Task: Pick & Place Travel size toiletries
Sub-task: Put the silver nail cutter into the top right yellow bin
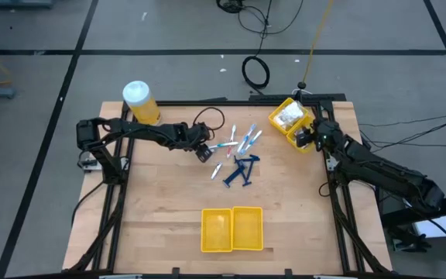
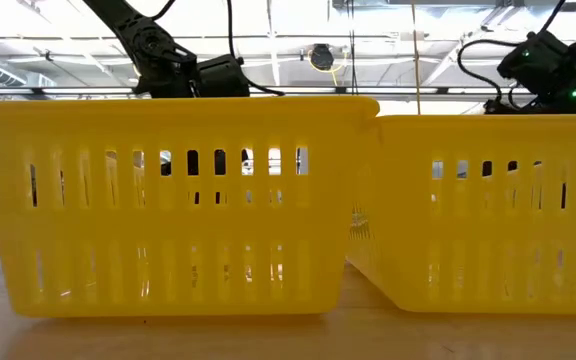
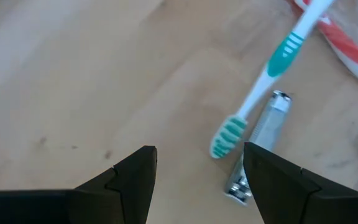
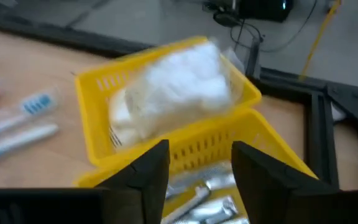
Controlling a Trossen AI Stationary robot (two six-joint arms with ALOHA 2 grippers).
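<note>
My right gripper (image 4: 194, 165) hangs empty, jaws parted, over the yellow bin (image 4: 229, 140) of silvery pieces (image 4: 213, 199), while my left gripper (image 3: 197, 177) gapes beside a nail clipper (image 3: 260, 140) and toothbrush (image 3: 263, 78)

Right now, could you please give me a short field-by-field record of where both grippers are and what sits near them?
left gripper: open, low over the bare table beside the loose pile
nearest to left gripper: teal-and-white toothbrush and silvery nail clipper, side by side on the wood
right gripper: open, above the yellow bin at the far right corner, nothing between its fingers
bin contents: packet of white bits in one compartment, silvery pieces in the other
loose pile: dark blue razors at table centre
front bins: yellow pair, near edge
</note>
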